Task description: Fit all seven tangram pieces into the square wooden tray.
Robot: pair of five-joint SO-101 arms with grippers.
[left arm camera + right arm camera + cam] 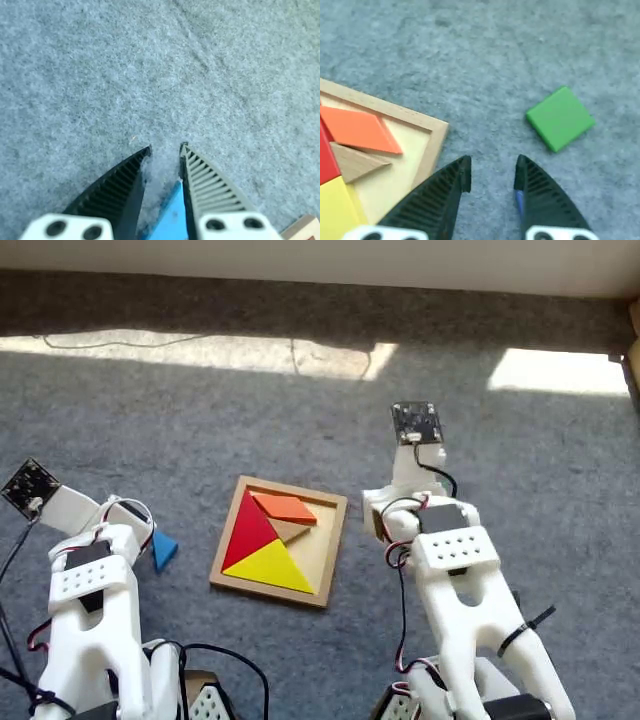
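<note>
Blue wooden triangle (172,215) sits on the carpet by my nearly closed left fingers (205,185); my right fingers (540,200), spread, hover between the square wooden tray (436,145) and a green square piece (560,118).

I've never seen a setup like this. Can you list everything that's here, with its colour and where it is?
wooden tray: 1, pale wood, on the carpet between the two arms
red triangle: 1, red, in the tray
yellow triangle: 1, yellow, in the tray, beside the red one
orange parallelogram: 1, orange, in the tray
brown triangle: 1, brown, in the tray, next to the orange piece
blue piece: 1, blue, outside the tray, at the left gripper
green square: 1, green, flat on the carpet, apart from the tray
carpet: 1, grey, under everything
left gripper: 1, black and grey, over the carpet
right gripper: 1, black, open, just off the tray's corner
</note>
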